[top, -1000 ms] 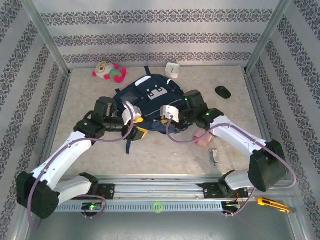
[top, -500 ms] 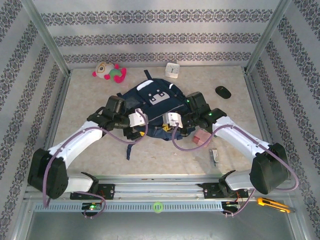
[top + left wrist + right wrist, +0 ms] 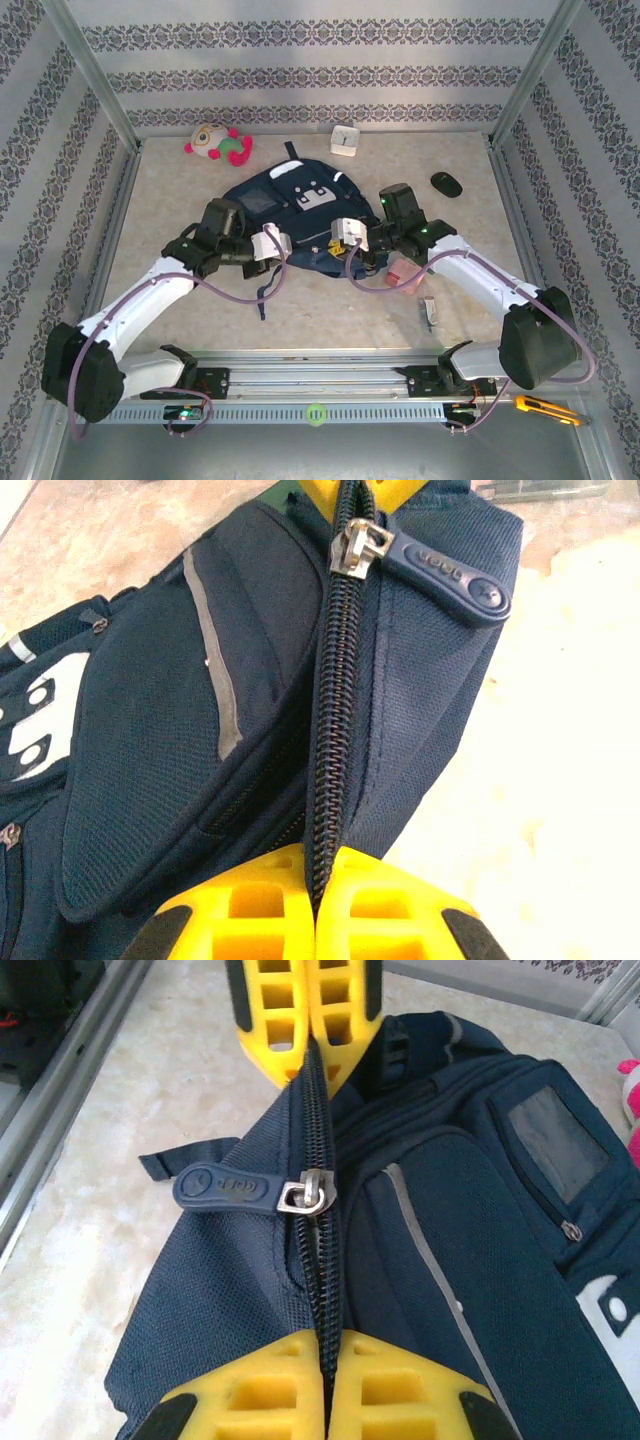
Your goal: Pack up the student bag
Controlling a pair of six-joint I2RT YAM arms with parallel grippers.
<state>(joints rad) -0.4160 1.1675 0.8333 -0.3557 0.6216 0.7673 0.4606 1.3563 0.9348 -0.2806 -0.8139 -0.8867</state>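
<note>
The student bag lies flat in the middle of the tabletop, front pockets facing up and its top edge toward the arm bases. The left arm runs up from its base and bends inward at the elbow, so its wrist points sideways at the bag's near edge. The right arm mirrors that pose from the other side of the bag, and the two wrists face each other along that edge.

In the left wrist view, the left end effector has its yellow fingers pressed together on the bag's closed zipper seam. The right end effector is clamped on the same seam from the opposite end. The zipper pull lies between them, flopped to the bag's outer side. A plush toy sits beyond the bag, and a pink object lies just beside the bag's right corner.
</note>
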